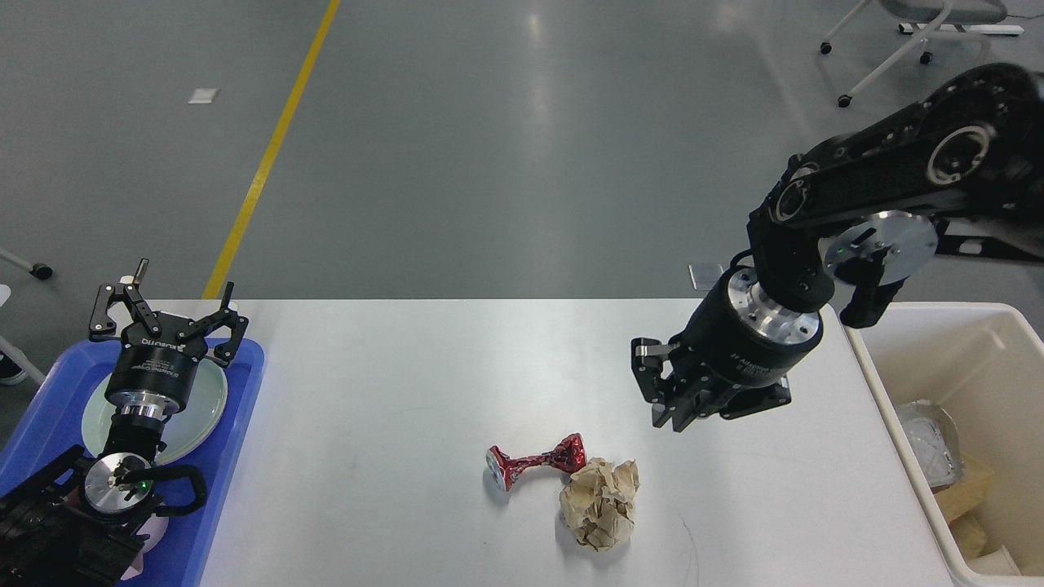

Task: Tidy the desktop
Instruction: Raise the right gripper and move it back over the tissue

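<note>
Plainly the right gripper (670,399) is nearer — clenched shut — hovering above the bench (391,408); paper wad (600,501) and crushed red can (534,466) lie toward me, leftward. Left gripper (167,314) spread, empty.

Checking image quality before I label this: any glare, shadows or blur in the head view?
Head view: overhead lights glare in pale streaks off the grey floor; the desktop is evenly lit, with soft shadows under the crushed red can and paper wad; the right arm's upper link looks slightly blurred; the rest is sharp.
</note>
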You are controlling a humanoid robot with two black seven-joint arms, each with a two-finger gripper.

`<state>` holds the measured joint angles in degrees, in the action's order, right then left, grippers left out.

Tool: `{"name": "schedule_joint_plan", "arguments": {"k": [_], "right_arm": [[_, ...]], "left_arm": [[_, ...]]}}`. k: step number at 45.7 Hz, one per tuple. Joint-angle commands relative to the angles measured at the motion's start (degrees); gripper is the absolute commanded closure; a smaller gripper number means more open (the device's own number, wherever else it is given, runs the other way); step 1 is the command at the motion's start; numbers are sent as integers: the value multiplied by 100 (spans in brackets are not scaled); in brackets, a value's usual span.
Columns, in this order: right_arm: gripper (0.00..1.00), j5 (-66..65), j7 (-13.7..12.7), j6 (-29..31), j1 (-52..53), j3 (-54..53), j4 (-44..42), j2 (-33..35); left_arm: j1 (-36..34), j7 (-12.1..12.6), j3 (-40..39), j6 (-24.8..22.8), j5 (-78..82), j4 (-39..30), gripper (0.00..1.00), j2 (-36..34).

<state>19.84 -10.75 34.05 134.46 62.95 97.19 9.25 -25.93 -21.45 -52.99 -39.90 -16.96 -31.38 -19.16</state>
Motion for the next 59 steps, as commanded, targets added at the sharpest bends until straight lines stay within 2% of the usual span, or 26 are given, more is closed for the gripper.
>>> {"name": "schedule_joint_plan", "arguments": {"k": [1,6,15,16,18,20,22,25,27,59], "right_arm": [[100,-305,-76,356,677,227,116,68],[100,-437,-102,831,1117,350,160,68],[100,-806,-304,1034,1776,455,178,24],[88,-885,-305,1034,1820,455,151,15],[54,-1069,-305,990,1917,455,72,-11],[30,-1219,-296,972,1979,464,37,-20],[19,-1289,-296,972,1996,464,28,-20],[10,-1334,-296,963,1997,464,28,-11],[0,-1334,-296,955,1997,464,28,-2],[0,-1184,-261,955,1900,359,28,-11]], "left_arm": [[0,0,0,0,0,0,2,0],[0,0,0,0,0,0,2,0],[0,0,8,0,0,0,2,0],[0,0,0,0,0,0,2,0],[0,9,0,0,0,0,2,0],[0,0,0,0,0,0,2,0],[0,0,0,0,0,0,2,0],[0,0,0,0,0,0,2,0],[0,0,0,0,0,0,2,0],[0,0,0,0,0,0,2,0]]}}
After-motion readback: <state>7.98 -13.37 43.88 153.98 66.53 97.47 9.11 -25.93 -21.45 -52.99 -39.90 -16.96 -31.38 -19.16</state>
